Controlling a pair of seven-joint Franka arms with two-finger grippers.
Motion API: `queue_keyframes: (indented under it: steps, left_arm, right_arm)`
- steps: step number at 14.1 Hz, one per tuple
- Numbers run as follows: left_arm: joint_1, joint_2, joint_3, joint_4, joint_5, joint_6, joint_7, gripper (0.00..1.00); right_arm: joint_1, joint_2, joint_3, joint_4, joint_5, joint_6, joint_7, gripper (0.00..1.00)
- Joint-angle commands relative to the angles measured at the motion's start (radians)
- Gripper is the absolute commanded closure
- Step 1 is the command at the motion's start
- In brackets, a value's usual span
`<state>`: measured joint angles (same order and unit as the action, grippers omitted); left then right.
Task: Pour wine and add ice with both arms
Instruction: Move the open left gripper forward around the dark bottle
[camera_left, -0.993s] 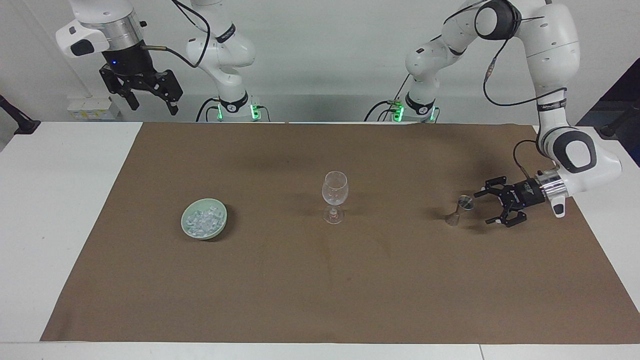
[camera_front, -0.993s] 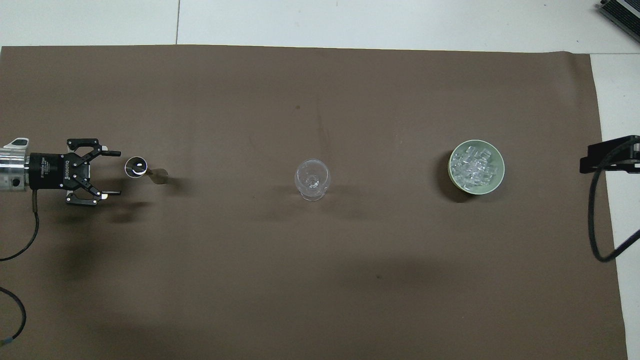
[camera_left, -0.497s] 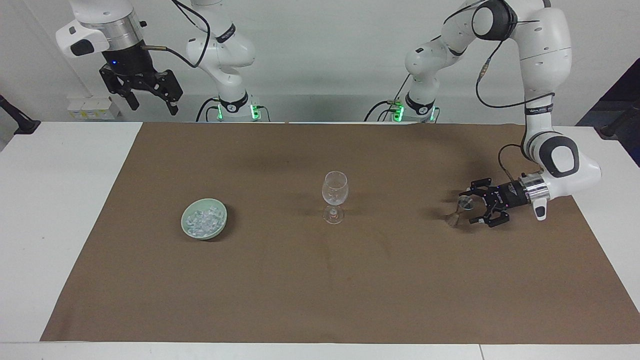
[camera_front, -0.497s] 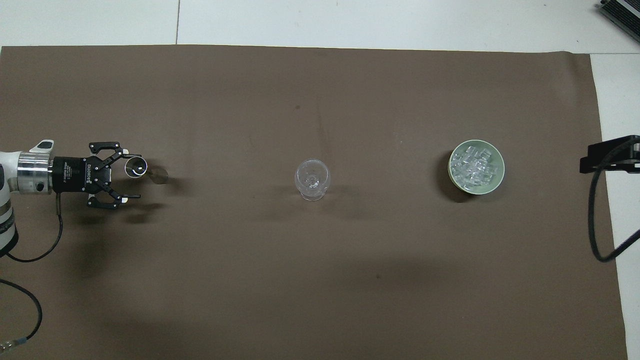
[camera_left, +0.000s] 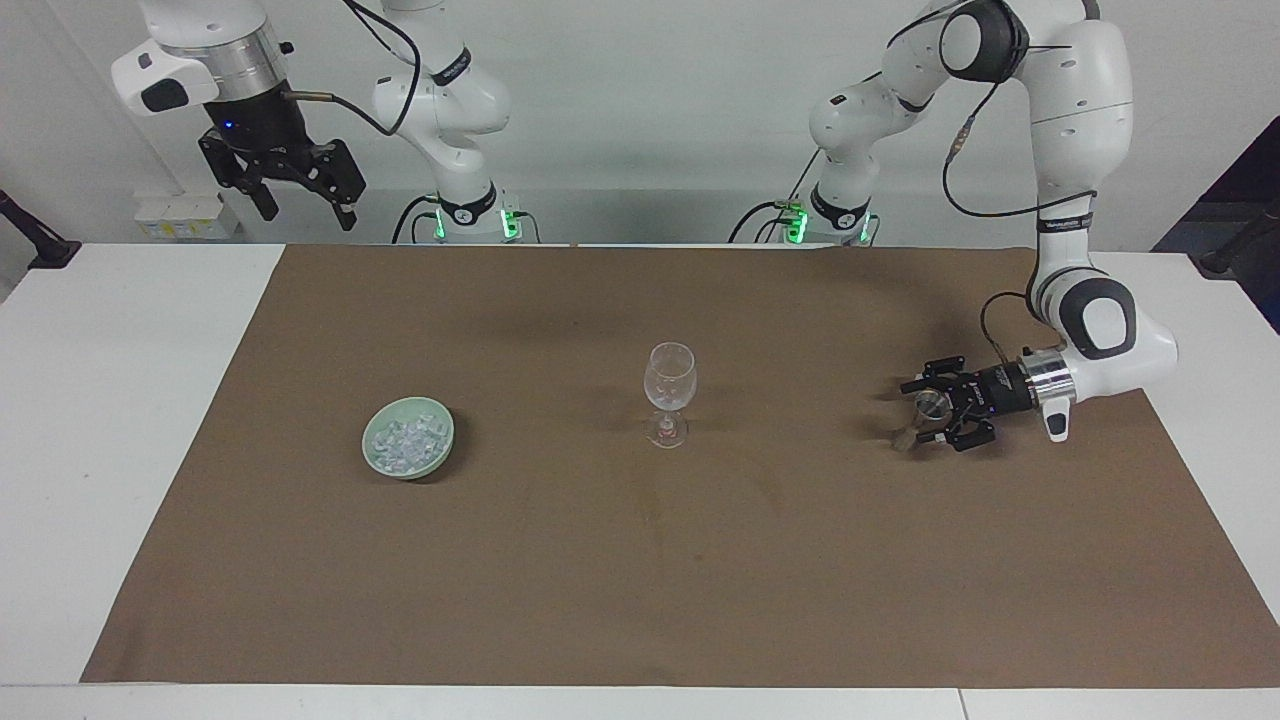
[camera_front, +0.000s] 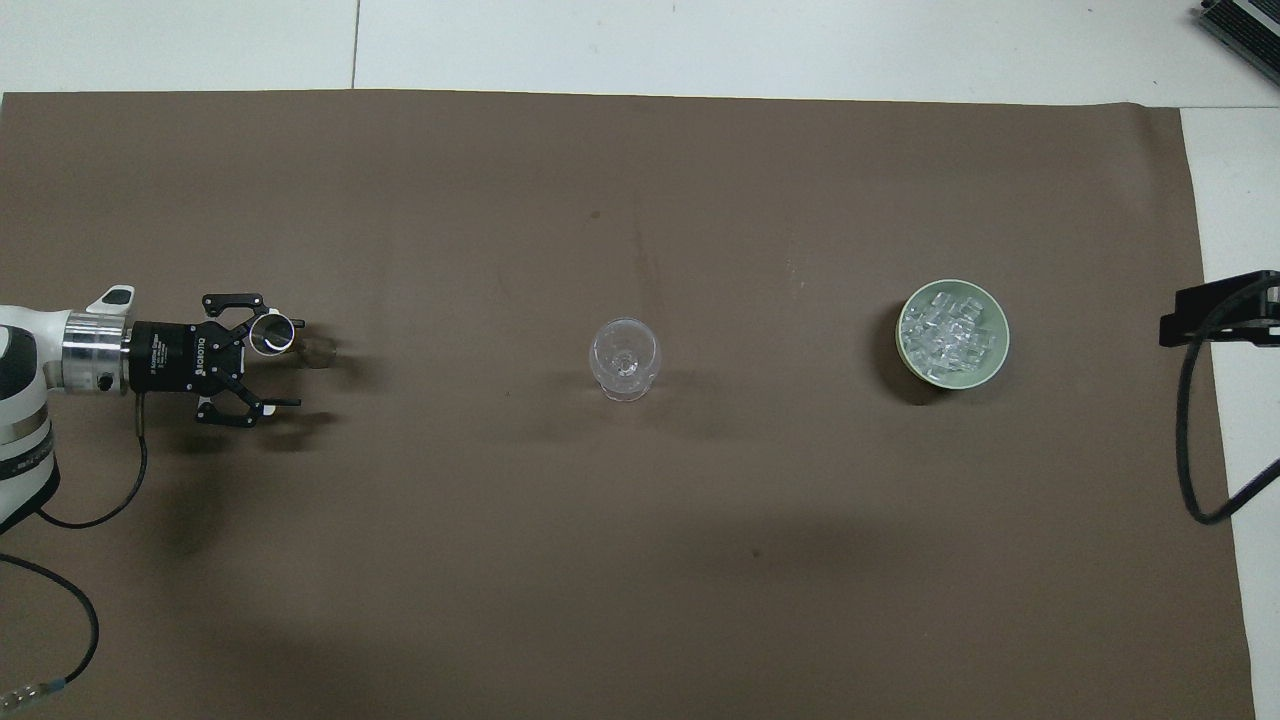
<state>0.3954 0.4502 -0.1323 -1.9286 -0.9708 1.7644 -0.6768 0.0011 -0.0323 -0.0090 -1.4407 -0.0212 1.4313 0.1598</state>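
Here the small glass vessel (camera_left: 931, 405) stands between the spread left pincer (camera_left: 925, 410) fingers.

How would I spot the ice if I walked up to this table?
Find the brown mat covering the table. Toward the right arm's end sits a pale green bowl; the ice is the heap of small clear chunks inside. The wine glass mid-mat stands empty.

A brown mat (camera_left: 640, 560) covers the white table (camera_left: 100, 400); behind, seemingly a plain pale wall (camera_left: 640, 90).

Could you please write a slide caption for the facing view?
Left gripper open around a small jigger; wine glass mid-cloth; right gripper waits raised.
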Motion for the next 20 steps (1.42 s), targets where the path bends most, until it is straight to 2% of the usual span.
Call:
queue_keyframes:
  steps: [1,5,6,8,10,16,19,20]
  left_arm:
    - [-0.012,-0.018,0.014,-0.021,-0.037,-0.008,0.010,0.00]
    - [-0.012,-0.019,0.014,-0.021,-0.055,-0.008,-0.017,0.01]
    - [-0.012,-0.019,0.014,-0.021,-0.057,-0.008,-0.020,0.11]
    - [-0.013,-0.018,0.014,-0.020,-0.057,-0.003,-0.040,0.21]
    - [-0.013,-0.018,0.014,-0.020,-0.055,-0.003,-0.040,0.35]
    - [-0.012,-0.018,0.014,-0.018,-0.055,-0.006,-0.040,0.42]
    - [-0.012,-0.018,0.016,-0.017,-0.055,-0.006,-0.041,0.56]
    - [-0.012,-0.018,0.016,-0.015,-0.055,-0.008,-0.041,0.65]
  right_arm:
    - [-0.009,-0.026,0.004,-0.027,0.012,0.000,-0.014,0.00]
    - [-0.009,-0.024,0.004,-0.027,0.012,0.000,-0.014,0.00]
    - [-0.009,-0.024,0.004,-0.027,0.012,0.000,-0.014,0.00]
    - [-0.009,-0.026,0.004,-0.027,0.012,0.000,-0.014,0.00]
    - [-0.009,-0.024,0.004,-0.027,0.012,0.000,-0.014,0.00]
    - [-0.010,-0.026,0.004,-0.027,0.012,0.000,-0.014,0.00]
    - [-0.009,-0.024,0.004,-0.027,0.012,0.000,-0.014,0.00]
    - [-0.009,-0.024,0.004,-0.027,0.012,0.000,-0.014,0.00]
